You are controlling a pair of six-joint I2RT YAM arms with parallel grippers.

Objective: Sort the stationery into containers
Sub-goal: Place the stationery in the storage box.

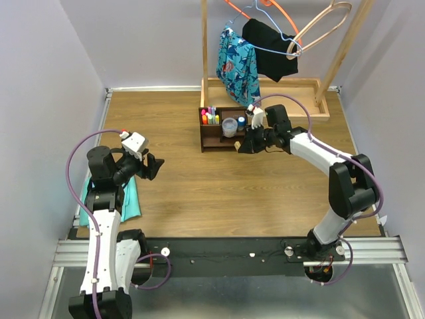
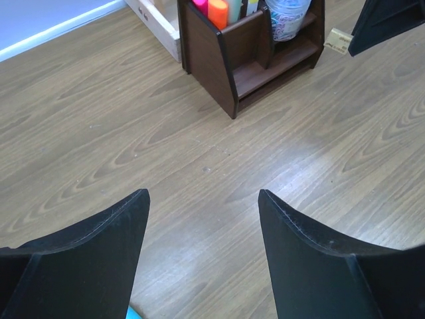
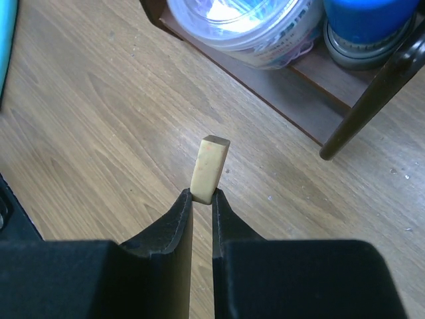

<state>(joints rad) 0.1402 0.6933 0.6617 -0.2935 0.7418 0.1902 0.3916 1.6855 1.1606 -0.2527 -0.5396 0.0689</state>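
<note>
Bright, even overhead light leaves only faint, soft shadows on the bench (image 1: 199,193). Pale sheen streaks its wood in the left wrist view. Glare whitens the tub (image 3: 246,26) in the right wrist view.

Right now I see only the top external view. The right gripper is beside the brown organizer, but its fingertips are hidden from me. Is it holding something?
Observer: Yes. In the right wrist view the right gripper pinches the tan eraser by one end, and the rest sticks out ahead of the fingertips.
Operator: Is it already over the shelf?
Observer: No. Its tip is over the table, short of the organizer shelf where the clear tub sits.
Operator: And the other arm?
Observer: The left wrist view shows the left gripper open, with nothing between its fingers.
</note>
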